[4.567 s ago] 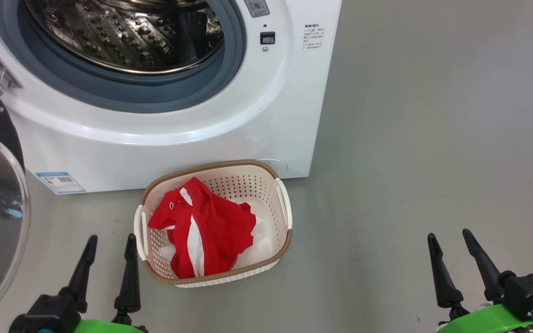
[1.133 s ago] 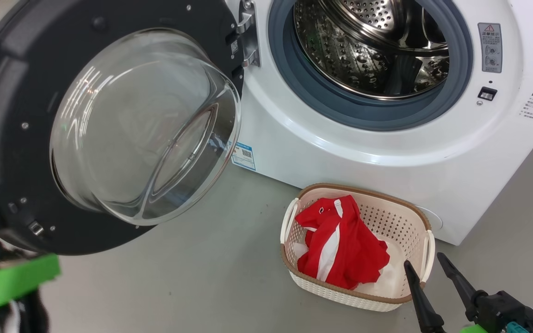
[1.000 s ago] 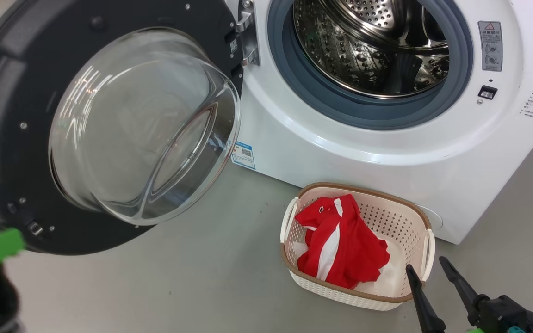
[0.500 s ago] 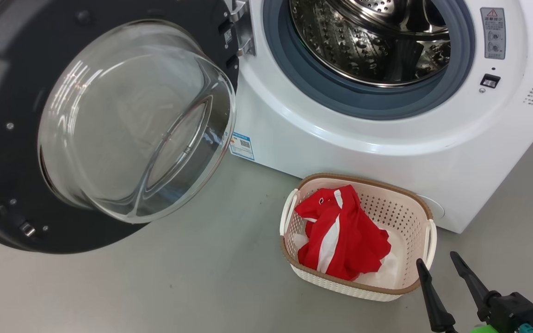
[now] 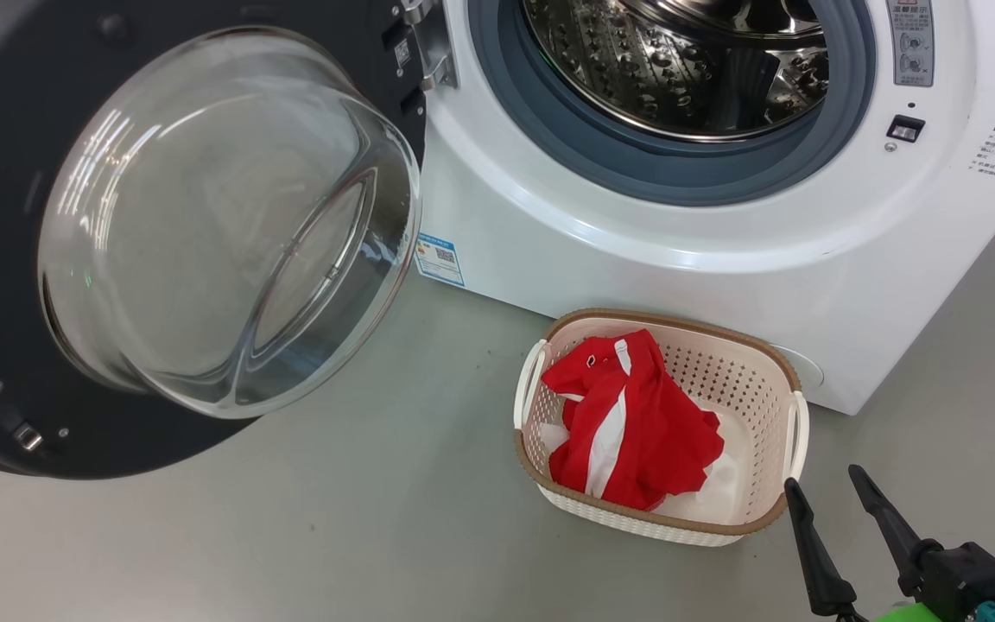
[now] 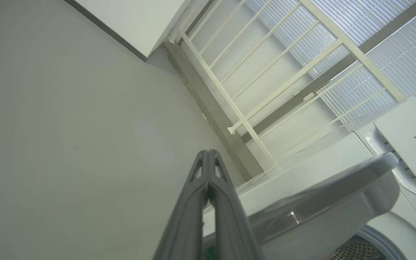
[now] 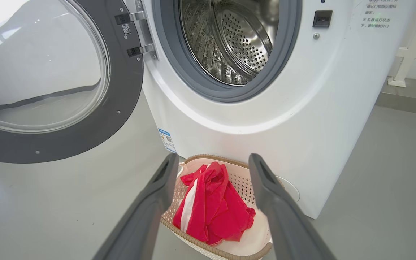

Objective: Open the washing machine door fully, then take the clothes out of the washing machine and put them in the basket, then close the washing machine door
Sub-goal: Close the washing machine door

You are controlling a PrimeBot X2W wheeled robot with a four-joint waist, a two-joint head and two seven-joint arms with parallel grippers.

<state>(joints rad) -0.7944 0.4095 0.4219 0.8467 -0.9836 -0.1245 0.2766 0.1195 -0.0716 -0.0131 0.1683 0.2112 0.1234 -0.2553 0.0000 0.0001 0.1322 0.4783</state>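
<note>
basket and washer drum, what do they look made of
The basket looks like moulded plastic: matte cream walls pierced with even rows of holes, plus a brown woven-look rim, likely plastic too. The drum looks like polished steel: mirror-bright, perforated, with embossed bumps.

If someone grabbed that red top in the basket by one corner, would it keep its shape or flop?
Most likely flop: the red top lies crumpled in soft folds, so it should drape and hang. It looks thin, so probably light. Lifted by one corner, it might drag over the basket rim.
</note>
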